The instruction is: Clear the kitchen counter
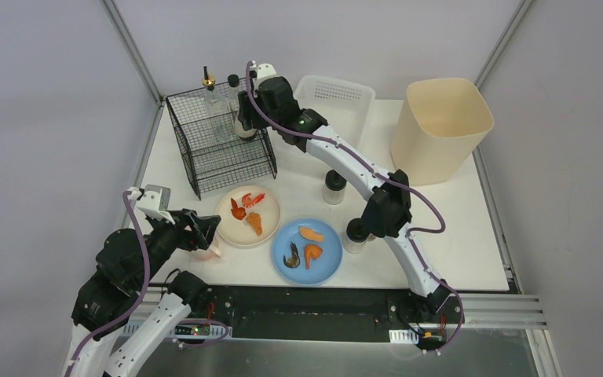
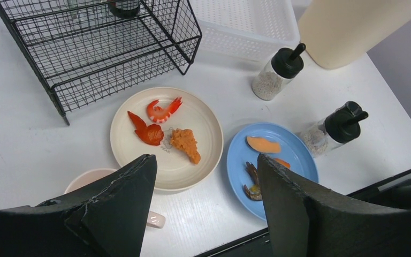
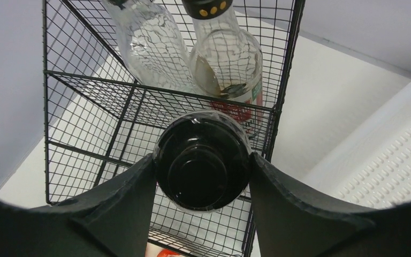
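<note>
Right gripper [image 3: 202, 167], clamped on a black-capped shaker [image 3: 202, 155] at the upper-left wire rack [image 1: 220, 153], may snag wires or topple the glass bottles [image 3: 227, 59]; left gripper [image 2: 206, 163] gapes, empty.

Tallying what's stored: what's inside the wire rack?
A clear bottle and a black-capped bottle stand inside the rack. The jar held in the right gripper hides the capped bottle's base.

we log the white kitchen counter [image 1: 455, 236] | back: black wire rack [image 1: 220, 149], perforated basket [image 1: 345, 106], cream bin [image 1: 440, 129] | middle: black-capped shaker [image 1: 334, 187], second shaker [image 1: 355, 236] nearer | front: pink cup [image 1: 208, 251], cream plate [image 1: 271, 226], blue plate [image 1: 328, 271] side by side
</note>
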Available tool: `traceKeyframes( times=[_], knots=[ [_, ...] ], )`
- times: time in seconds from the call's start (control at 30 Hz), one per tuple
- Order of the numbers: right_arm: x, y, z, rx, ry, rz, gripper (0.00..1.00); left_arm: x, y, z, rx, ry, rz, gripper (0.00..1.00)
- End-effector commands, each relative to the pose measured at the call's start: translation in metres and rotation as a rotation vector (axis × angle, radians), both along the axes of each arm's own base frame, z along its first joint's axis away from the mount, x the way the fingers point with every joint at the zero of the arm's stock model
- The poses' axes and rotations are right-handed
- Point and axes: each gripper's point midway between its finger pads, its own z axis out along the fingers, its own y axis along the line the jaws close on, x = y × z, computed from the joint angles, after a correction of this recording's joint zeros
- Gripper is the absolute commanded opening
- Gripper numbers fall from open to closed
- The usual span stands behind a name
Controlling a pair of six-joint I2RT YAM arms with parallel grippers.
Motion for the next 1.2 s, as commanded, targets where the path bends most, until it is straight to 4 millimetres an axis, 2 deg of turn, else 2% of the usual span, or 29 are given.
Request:
traceKeyframes(
  times=[0.0, 0.23, 0.63, 0.7, 0.97, 1.07, 1.17],
  knots=[
    [0.018, 0.001, 0.066, 0.164, -0.133, -0.048, 0.13, 0.003, 0.003, 0.01, 0.016, -0.054, 0.008, 0.71],
    [0.029, 0.003, 0.036, 0.152, -0.084, -0.084, 0.14, 0.006, -0.001, 0.005, 0.022, -0.035, -0.002, 0.71],
    [0.037, 0.01, -0.014, 0.121, -0.023, -0.109, 0.26, 0.008, -0.005, 0.004, 0.014, -0.02, -0.011, 0.71],
    [0.038, 0.011, -0.021, 0.118, -0.013, -0.109, 0.33, 0.008, -0.005, 0.004, 0.013, -0.018, -0.012, 0.71],
    [0.037, 0.018, -0.043, 0.096, 0.003, -0.095, 0.5, 0.008, -0.007, 0.005, 0.008, -0.012, -0.017, 0.71],
    [0.037, 0.018, -0.048, 0.085, 0.0, -0.093, 0.63, 0.009, -0.007, 0.003, 0.009, -0.008, -0.017, 0.71],
    [0.036, 0.019, -0.052, 0.068, -0.007, -0.091, 0.69, 0.009, -0.007, 0.002, 0.009, -0.005, -0.017, 0.71]
  ],
)
